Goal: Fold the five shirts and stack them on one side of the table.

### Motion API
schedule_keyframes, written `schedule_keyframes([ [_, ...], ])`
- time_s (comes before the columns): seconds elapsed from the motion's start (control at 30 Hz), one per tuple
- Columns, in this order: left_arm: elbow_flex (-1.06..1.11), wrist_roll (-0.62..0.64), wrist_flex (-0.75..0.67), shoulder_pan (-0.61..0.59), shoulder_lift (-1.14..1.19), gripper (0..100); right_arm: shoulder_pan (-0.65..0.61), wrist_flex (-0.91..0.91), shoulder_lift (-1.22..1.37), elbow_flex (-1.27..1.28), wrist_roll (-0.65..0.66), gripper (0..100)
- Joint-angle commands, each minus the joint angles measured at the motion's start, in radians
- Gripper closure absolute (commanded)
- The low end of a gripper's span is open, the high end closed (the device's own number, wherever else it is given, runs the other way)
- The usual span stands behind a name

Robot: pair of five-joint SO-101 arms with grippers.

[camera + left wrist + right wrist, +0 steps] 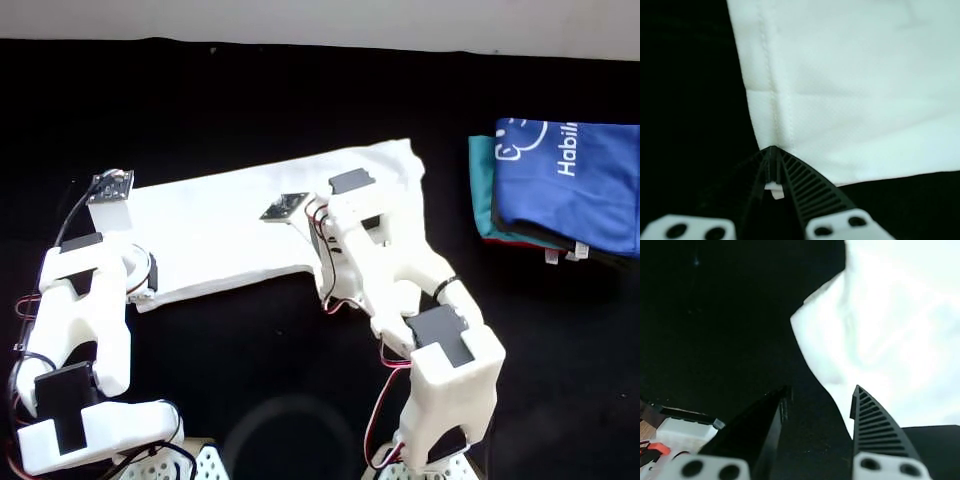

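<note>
A white shirt [230, 230] lies folded into a long strip across the black table [250, 100]. My left gripper [771, 152] is shut on a hemmed corner of the white shirt [850, 90], with a bit of white cloth between its fingers. The left arm [85, 310] stands at the strip's left end. My right gripper [821, 390] is open over the dark table, just short of the white shirt's [890, 330] edge, with nothing between its fingers. The right arm [390, 270] reaches over the strip's near edge, right of its middle.
A stack of folded shirts [570, 190], blue on top with teal and dark ones under it, sits at the table's right side. Bare black table lies behind the white shirt and in front of it between the two arms.
</note>
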Motion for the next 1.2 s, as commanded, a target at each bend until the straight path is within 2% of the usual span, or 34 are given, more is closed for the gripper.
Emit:
schedule_keyframes([
  [0.0,0.004,0.008,-0.011,0.004,-0.001,99,0.013,-0.059,-0.044,0.027,0.015,80.7],
  [0.13,0.004,0.008,-0.011,0.004,-0.001,99,0.015,-0.122,0.051,0.045,0.015,80.7],
  [0.43,0.004,0.008,-0.011,0.002,-0.001,99,0.016,-0.124,0.234,-0.059,0.012,80.7],
  [0.57,0.004,0.008,-0.011,0.002,-0.001,99,0.056,-0.128,0.266,-0.068,0.014,81.3],
  [0.63,0.004,0.008,-0.011,0.002,-0.001,99,0.081,-0.128,0.272,-0.068,0.014,85.8],
  [0.73,0.004,0.008,-0.011,0.002,-0.001,99,0.114,-0.125,0.269,-0.068,0.015,99.8],
  [0.87,0.004,0.008,-0.011,0.002,-0.001,99,0.148,-0.120,0.265,-0.087,0.017,99.5],
  [1.0,0.004,0.008,-0.011,0.001,-0.001,99,0.163,-0.036,0.265,-0.225,0.017,99.3],
  [1.17,0.004,0.008,-0.011,0.001,-0.001,99,0.168,0.124,0.271,-0.521,0.018,99.3],
])
